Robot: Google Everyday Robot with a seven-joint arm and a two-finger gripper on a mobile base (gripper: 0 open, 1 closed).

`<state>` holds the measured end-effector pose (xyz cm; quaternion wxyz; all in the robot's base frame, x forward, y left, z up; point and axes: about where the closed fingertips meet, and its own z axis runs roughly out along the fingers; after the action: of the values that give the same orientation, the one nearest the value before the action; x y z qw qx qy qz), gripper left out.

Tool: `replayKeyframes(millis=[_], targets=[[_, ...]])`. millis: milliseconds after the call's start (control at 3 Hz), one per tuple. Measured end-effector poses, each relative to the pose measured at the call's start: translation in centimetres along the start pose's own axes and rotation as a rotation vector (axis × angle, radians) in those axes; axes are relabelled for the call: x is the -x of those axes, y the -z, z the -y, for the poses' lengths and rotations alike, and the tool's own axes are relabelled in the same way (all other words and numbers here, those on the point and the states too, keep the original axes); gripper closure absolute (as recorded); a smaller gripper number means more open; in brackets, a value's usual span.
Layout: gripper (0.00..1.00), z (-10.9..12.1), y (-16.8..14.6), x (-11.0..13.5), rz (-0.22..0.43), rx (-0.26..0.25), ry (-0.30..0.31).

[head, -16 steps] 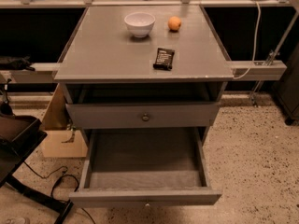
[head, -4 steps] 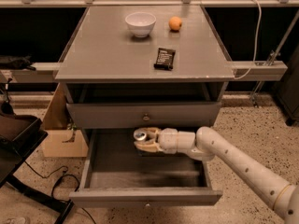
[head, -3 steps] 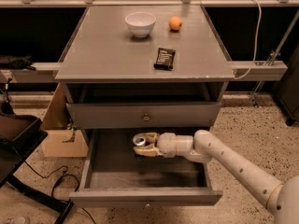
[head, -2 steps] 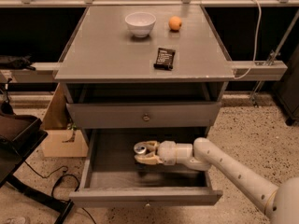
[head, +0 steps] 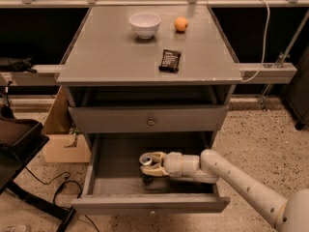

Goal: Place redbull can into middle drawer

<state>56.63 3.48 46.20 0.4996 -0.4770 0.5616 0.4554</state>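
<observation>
The middle drawer (head: 116,187) is pulled open below the upper drawer with the round knob (head: 151,122). My gripper (head: 153,166) reaches in from the lower right and sits low inside the drawer, near its middle. It is shut on the redbull can (head: 149,160), whose silver pull-tab top faces up and to the left. The can's lower body is hidden by the gripper. Whether the can touches the drawer floor cannot be told.
On the cabinet top stand a white bowl (head: 145,24), an orange fruit (head: 181,23) and a black snack bar (head: 170,60). A cardboard box (head: 63,144) stands left of the cabinet, with a black chair (head: 17,144) at the far left. A white cable (head: 263,33) hangs at the right.
The arm came into view carrying the can and has moved it down into the open drawer, now lower and nearer the drawer floor than a second ago.
</observation>
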Motion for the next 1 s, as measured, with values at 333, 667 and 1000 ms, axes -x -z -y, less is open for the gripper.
replayKeyframes(millis=[333, 667, 1000], targets=[[0.84, -0.03, 0.00, -0.08, 0.000, -0.001, 0.000], [0.60, -0.03, 0.00, -0.08, 0.000, -0.001, 0.000], [0.37, -0.04, -0.01, -0.08, 0.000, -0.001, 0.000]])
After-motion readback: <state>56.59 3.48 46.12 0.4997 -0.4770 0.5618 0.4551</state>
